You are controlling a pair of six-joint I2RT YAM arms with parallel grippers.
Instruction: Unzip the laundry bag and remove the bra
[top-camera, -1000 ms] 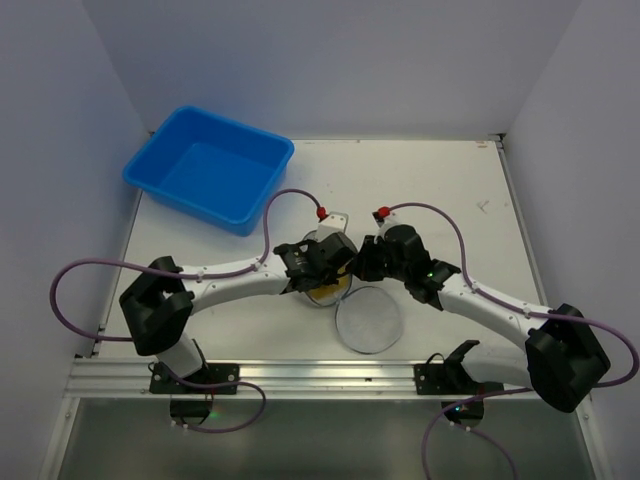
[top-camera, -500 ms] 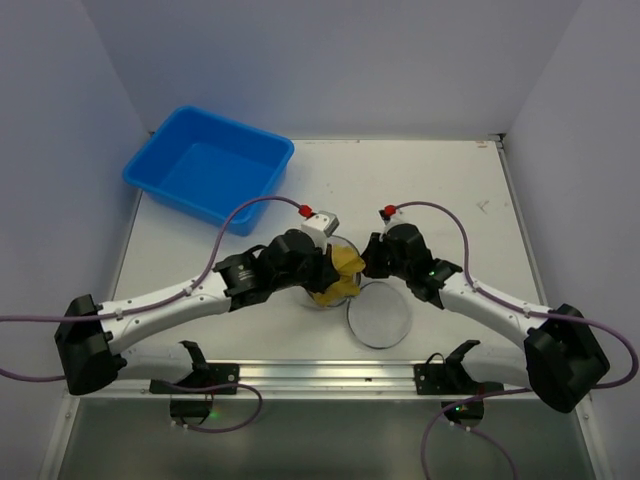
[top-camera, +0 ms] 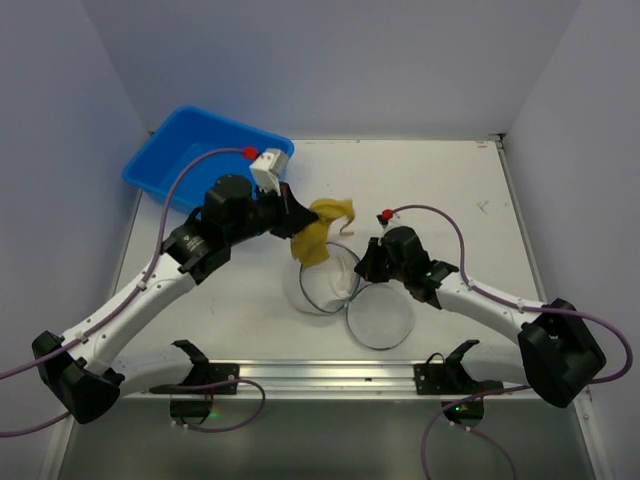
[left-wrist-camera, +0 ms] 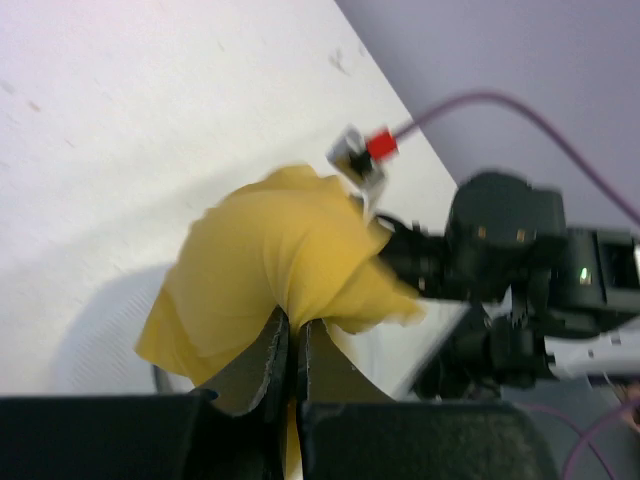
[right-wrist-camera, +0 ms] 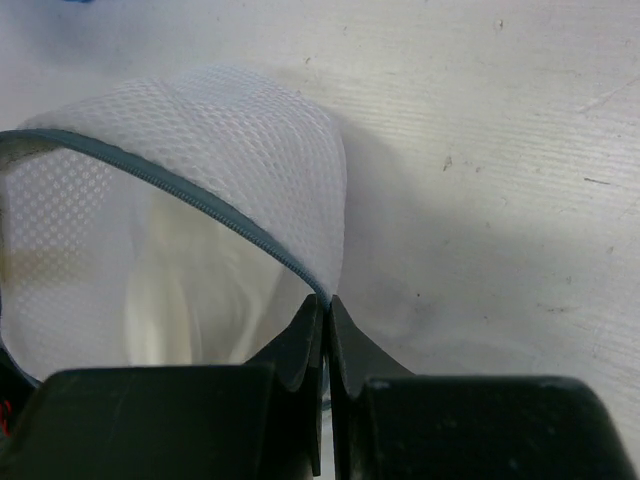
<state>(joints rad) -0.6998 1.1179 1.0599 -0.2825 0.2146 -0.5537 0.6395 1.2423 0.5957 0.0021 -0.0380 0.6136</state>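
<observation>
The white mesh laundry bag lies open on the table, its two dome halves side by side, the second half nearer the front. My left gripper is shut on the mustard-yellow bra and holds it in the air above and behind the bag. In the left wrist view the bra bunches out from between the closed fingers. My right gripper is shut on the bag's dark zipper rim, with the mesh in front of it.
A blue plastic tub stands at the back left, just behind the left wrist. Purple cables loop from both arms. The table's white surface stretches to the back right.
My left gripper has lifted the bra out of the bag and carried it up and back left toward the tub. The right gripper has stayed on the bag's rim.
</observation>
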